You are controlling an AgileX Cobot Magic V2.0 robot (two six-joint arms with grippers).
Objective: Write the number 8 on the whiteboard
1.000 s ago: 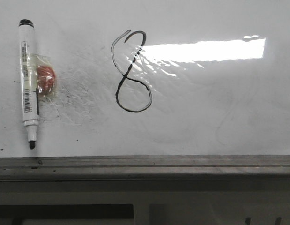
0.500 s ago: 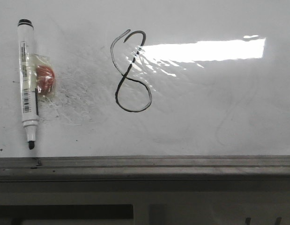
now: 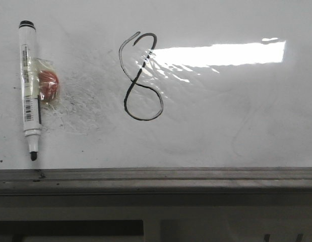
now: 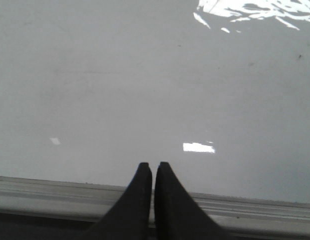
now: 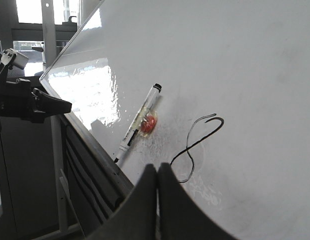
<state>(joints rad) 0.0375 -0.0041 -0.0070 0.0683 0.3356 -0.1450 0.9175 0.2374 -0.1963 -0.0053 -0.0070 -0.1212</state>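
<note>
With the 8 (image 3: 140, 75) drawn mid-board on the whiteboard (image 3: 236, 131), both the left gripper (image 4: 153, 167) and right gripper (image 5: 158, 170) pressed together and empty, the light, slick marker (image 3: 29, 85) at left is probably best pinched mid-barrel.

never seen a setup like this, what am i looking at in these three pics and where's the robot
It is a robot with two arms, each ending in a two-fingered gripper. The front view looks forward at a whiteboard, so the arms themselves are out of that picture. The other two pictures come from cameras on the wrists: the dark wedges low in each are the fingers of the left gripper and the right gripper. Both pairs are pressed shut and hold nothing.

On the board is a hand-drawn black number 8, its upper loop not quite closed. To its left a marker lies uncapped, tip toward the grey edge rail, with a red lump taped to its side. Grey smudges surround it.
</note>
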